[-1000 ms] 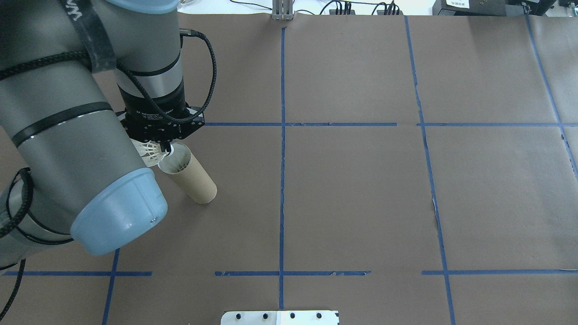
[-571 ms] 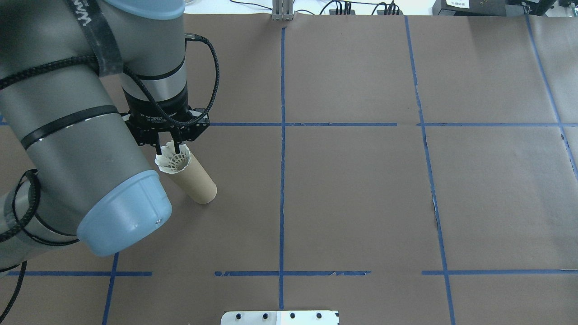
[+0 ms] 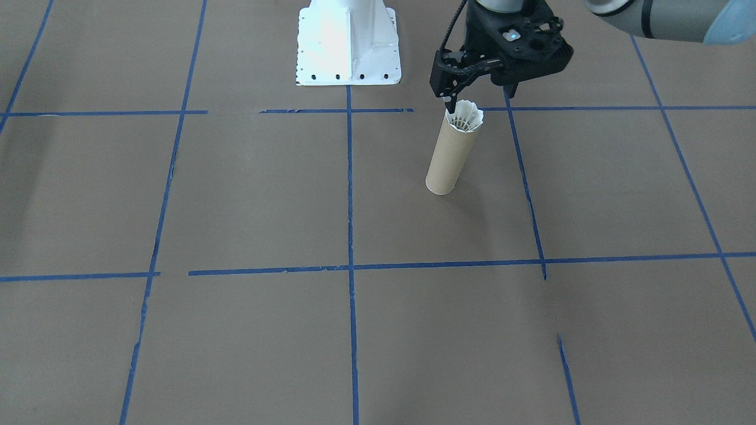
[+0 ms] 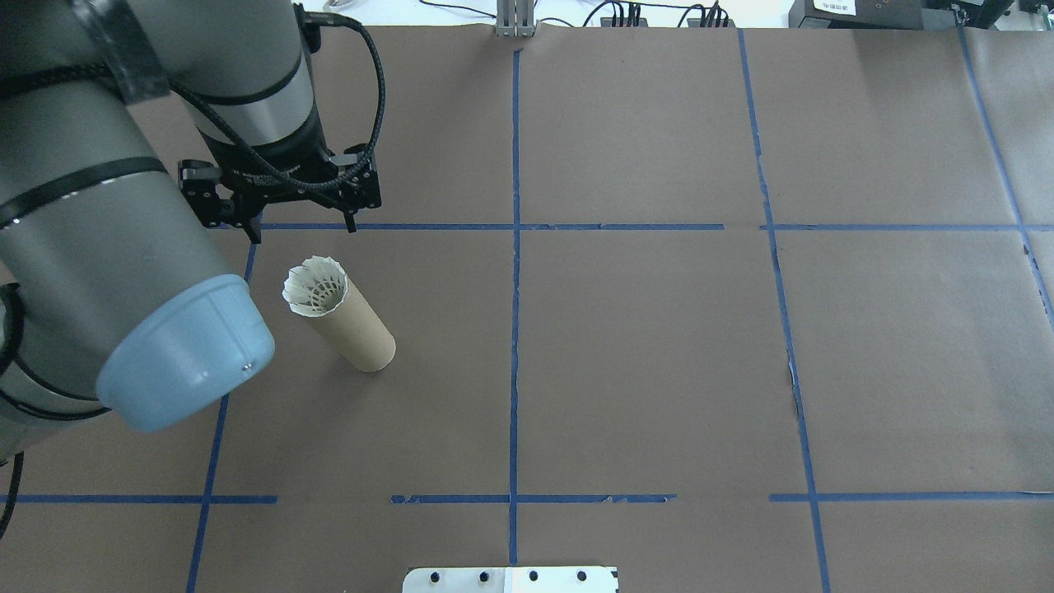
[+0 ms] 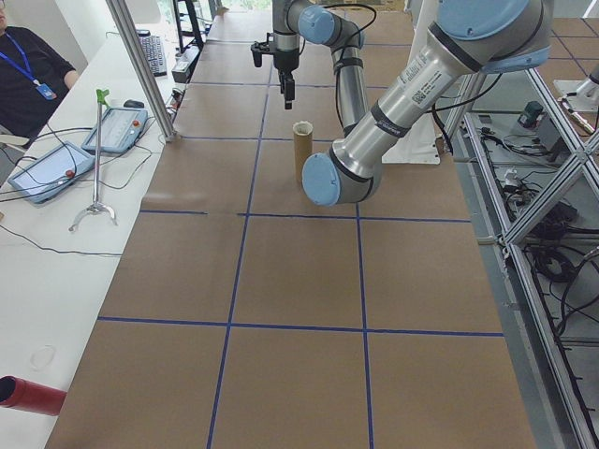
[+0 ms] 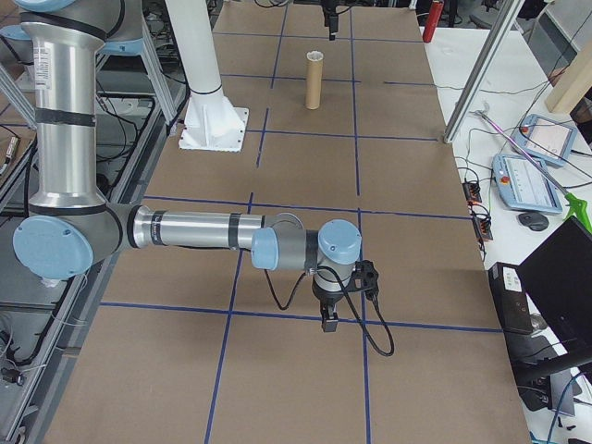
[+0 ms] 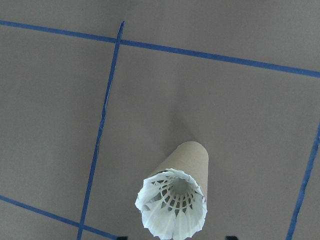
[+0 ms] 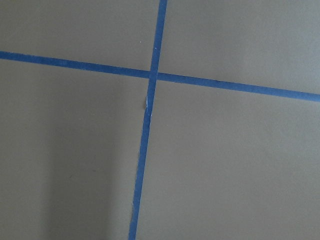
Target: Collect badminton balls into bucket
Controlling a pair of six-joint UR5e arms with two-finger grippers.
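The shuttlecock (image 4: pixel 315 286) sat skirt-up in the tube (image 4: pixel 350 327) mouth. The left gripper (image 4: pixel 301 227), fingers spread and empty, hung at its 12 o'clock; placing looked done, retreat next. The right gripper (image 6: pixel 326 323): empty.

Grey tubular UR5e arms with pale blue joint caps, black bands, black braided cable along left arm (image 4: pixel 99 206); black left end effector (image 4: pixel 300 229); white base (image 3: pixel 347 41).

The table (image 4: pixel 659 346) is covered in brown paper (image 4: pixel 889 362) marked into squares by blue tape lines (image 4: pixel 515 329); on its left part the brown cardboard bucket (image 4: pixel 350 329) stands upright; the white metal base (image 3: pixel 348 44) sits at the robot's edge.
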